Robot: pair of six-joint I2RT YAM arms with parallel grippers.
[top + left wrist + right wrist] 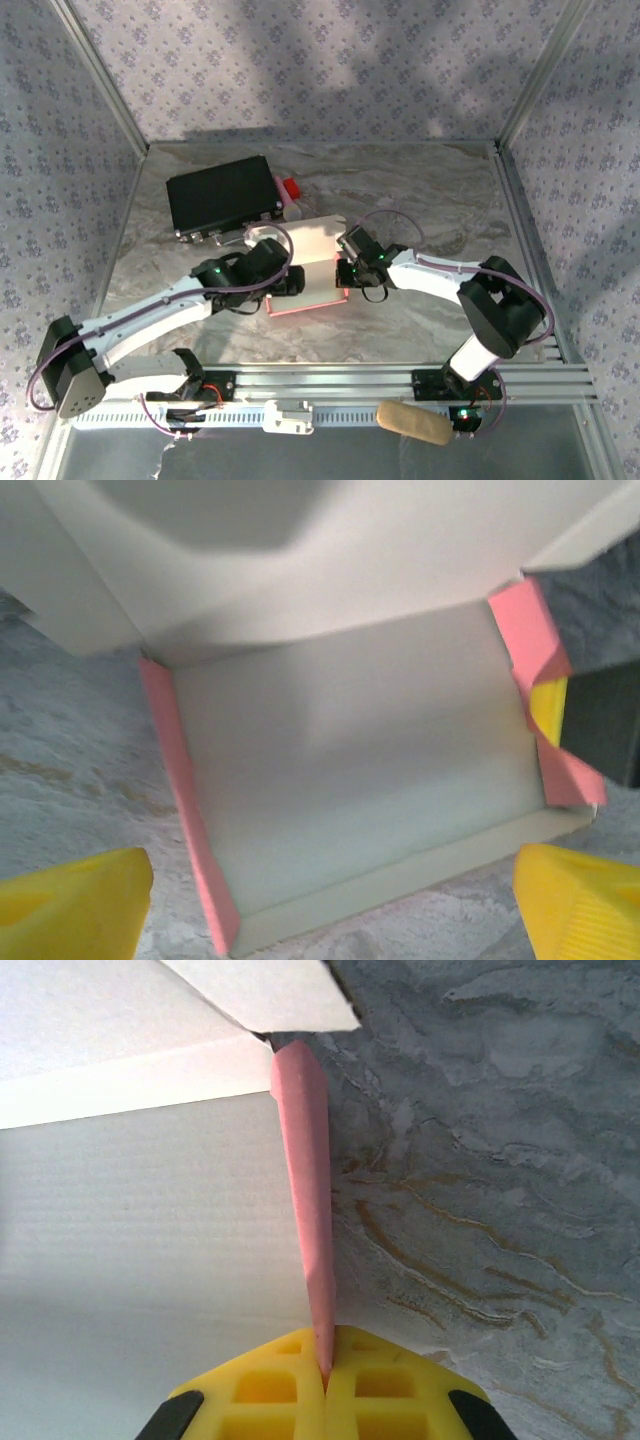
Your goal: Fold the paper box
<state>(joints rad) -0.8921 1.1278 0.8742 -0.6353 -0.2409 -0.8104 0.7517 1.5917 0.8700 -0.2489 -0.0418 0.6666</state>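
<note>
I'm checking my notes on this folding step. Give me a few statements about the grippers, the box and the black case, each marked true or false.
1. The right gripper pinches a pink side wall of the paper box. True.
2. The left gripper is clamped on the box. False: its fingers stand wide apart, holding nothing.
3. The box's whitish inner side faces up. True.
4. The black case lies on top of the box. False: it rests on the table beyond the box, toward the far left.

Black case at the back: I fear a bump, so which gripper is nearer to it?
Left. The left gripper hangs open over the pink box beside the black case; the right gripper pinches the box's right wall, farther from the case.
</note>
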